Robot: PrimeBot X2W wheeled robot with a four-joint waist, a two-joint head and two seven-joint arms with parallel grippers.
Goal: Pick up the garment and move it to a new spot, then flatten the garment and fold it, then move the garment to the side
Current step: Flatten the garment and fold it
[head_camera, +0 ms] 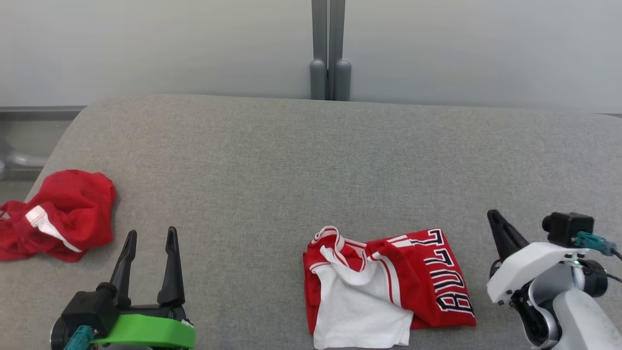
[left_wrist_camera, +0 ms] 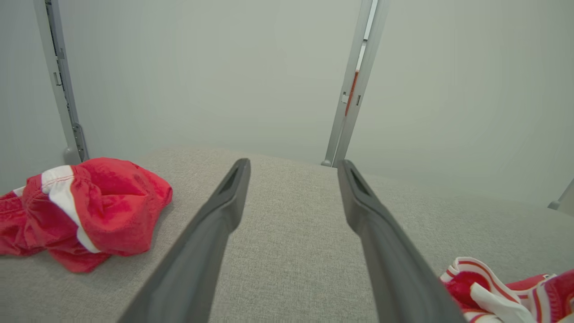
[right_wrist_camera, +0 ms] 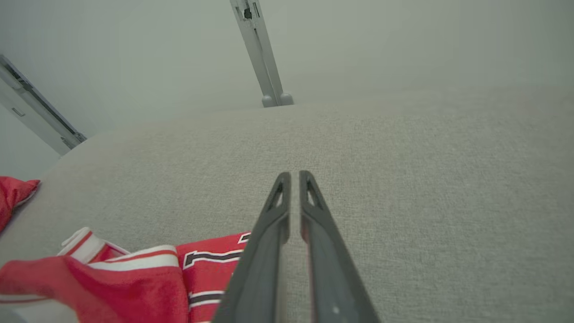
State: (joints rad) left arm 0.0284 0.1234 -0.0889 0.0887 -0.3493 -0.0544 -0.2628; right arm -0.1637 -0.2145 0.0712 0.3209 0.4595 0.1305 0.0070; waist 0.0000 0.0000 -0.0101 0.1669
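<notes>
Both arms hover empty over the desk (head_camera: pixel 291 160), which has a gray fabric cover, so I judge that the first step, picking up the garment, is not yet begun. The left gripper (head_camera: pixel 151 232) has its jaws wide apart. The right gripper (right_wrist_camera: pixel 291 176) has its jaws together, with nothing between them.

The red and white jersey (head_camera: pixel 388 282) lies crumpled between the two grippers, just to the left of the right jaws and further to the right of the left jaws. A second piece, bunched red shorts (head_camera: pixel 68 209) with a white stripe, lies to the left of the left jaws. It is not sure which one is meant; I take the jersey, as it is nearer to the right arm.

The next move probably needs the right jaws to open and come down on a jersey edge.

The head view gives the letters "BULL" and the white inner side. The right wrist view shows the closed fingertips plainly, where the head view gives one dark finger.
</notes>
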